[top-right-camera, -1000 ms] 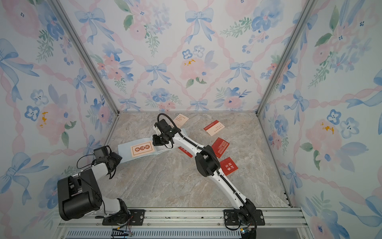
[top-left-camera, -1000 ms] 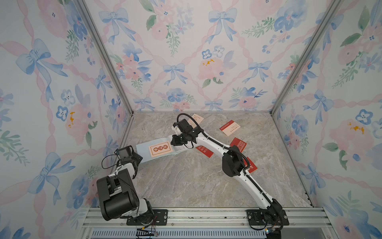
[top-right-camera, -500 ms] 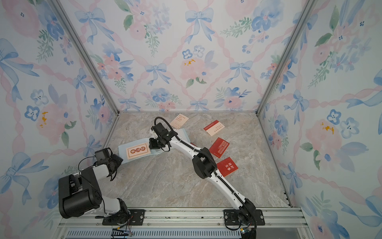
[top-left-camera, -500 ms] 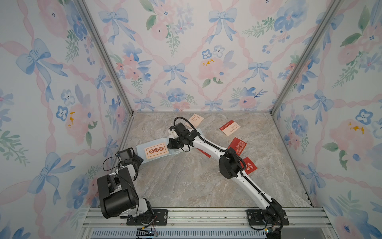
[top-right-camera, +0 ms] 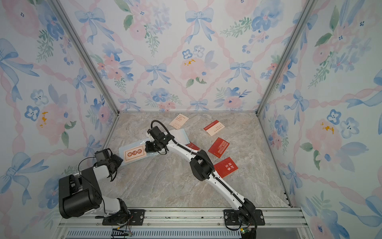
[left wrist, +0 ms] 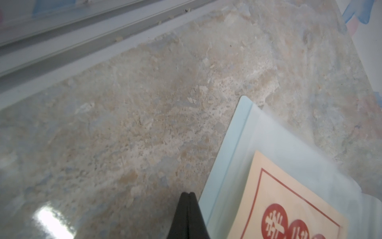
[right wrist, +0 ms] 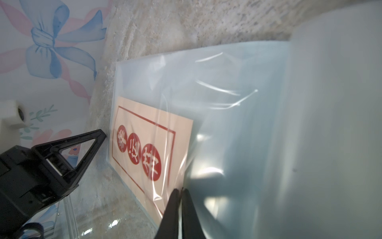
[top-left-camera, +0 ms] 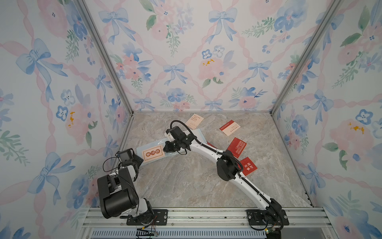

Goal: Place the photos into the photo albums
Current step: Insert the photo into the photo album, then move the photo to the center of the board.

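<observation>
We see our right tool [right wrist: 180, 193] low in the frame, its two black tips pressed almost together against the wrinkled clear sleeve [right wrist: 217, 91] of the pale blue photo album [right wrist: 268, 134]; the film covers at least part of a cream photo [right wrist: 148, 142] with a red frame and three red discs; the left tool [right wrist: 97, 138] points just beside the album's edge; the marble table [right wrist: 186, 22] lies beneath.

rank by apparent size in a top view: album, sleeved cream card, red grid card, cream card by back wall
1. album
2. sleeved cream card and red grid card, alike
3. cream card by back wall, slightly smaller-looking but farther from the camera, so unsure
</observation>
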{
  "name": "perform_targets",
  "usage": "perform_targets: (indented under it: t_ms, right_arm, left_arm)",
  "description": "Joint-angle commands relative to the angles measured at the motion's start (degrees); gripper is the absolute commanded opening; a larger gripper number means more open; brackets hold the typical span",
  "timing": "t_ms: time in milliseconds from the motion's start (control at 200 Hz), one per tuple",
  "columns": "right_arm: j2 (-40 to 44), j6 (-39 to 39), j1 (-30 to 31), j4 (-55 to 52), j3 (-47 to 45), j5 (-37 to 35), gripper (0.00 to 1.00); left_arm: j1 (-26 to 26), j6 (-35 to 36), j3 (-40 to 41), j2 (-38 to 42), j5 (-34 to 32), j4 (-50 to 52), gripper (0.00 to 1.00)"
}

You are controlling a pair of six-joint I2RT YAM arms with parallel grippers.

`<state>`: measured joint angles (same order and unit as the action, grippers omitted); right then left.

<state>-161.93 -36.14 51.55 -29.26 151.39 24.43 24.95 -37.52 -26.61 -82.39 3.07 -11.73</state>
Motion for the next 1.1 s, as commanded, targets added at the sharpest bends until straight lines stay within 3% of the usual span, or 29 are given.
perform_targets:
  t_ms: [0,340,525,735,870,1095]
  right_arm:
    - [-1.44,-2.37,0.65,2.67,0.98,3.60,0.08]
    - [11.59,5.33,-2.56,1.05,-13.42,-0.49,0.10]
    - [18.34,3.36,-3.99,4.65,-19.41,3.77,0.12]
    - [28.68,4.22,-8.45,7.67,-30.87,3.27,0.15]
    - [38.04,2.67,-14.70,14.73,-45.94,2.32,0.19]
    - [48.33,6.46,-26.25,15.25,-62.64,0.98,0.22]
  left_arm:
    - [0.30,-0.42,1.20,2.22,2.17,1.59,0.00]
    - [5.89,-3.24,-3.08,5.51,7.57,1.92,0.00]
    - [5.11,-5.08,-4.99,9.39,8.69,2.21,0.00]
    - [-4.13,-5.55,-8.54,10.98,7.16,3.16,0.00]
    - [-11.04,-5.66,-11.96,8.81,7.12,3.47,0.01]
    - [-24.39,-3.34,-20.48,3.17,8.53,3.42,0.00]
